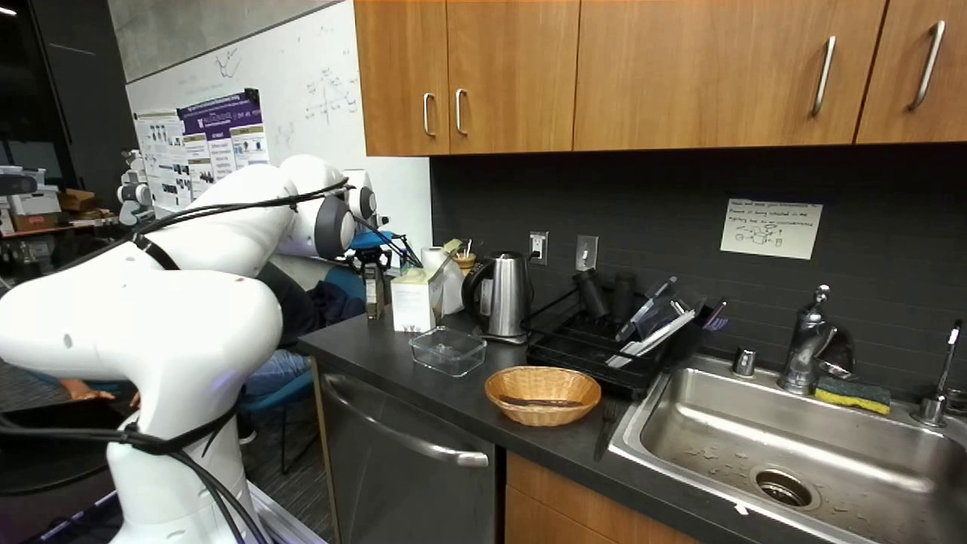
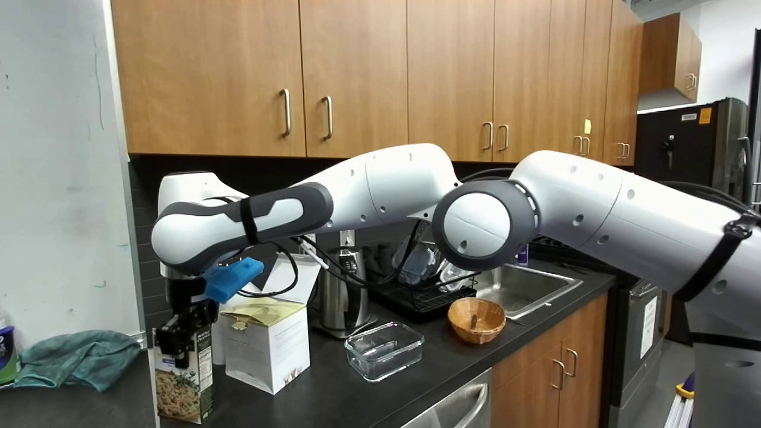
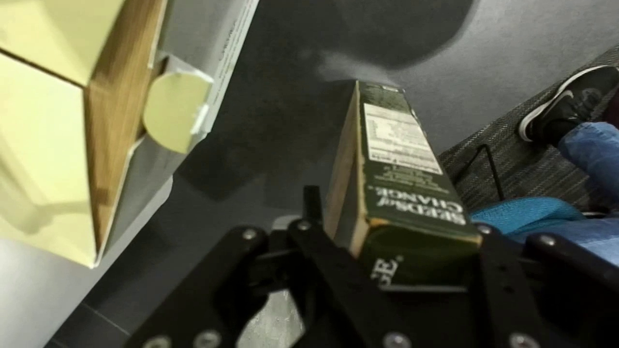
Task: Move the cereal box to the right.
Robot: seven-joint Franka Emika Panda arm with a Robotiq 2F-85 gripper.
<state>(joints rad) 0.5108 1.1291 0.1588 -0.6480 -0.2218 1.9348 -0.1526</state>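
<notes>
The gripper [image 3: 397,222] flanks the cereal box [image 2: 181,389], whether gripping I cannot tell. Further right, the wicker basket [image 1: 521,415] holds a dark utensil [image 1: 540,402].

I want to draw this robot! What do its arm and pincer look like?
The arm is smooth and white, with dark grey parts at its joints and little round dots. Black cables run along it, and black straps wrap around it. The pincer is black, with pale round screw heads, and a bright blue block sits near it.
</notes>
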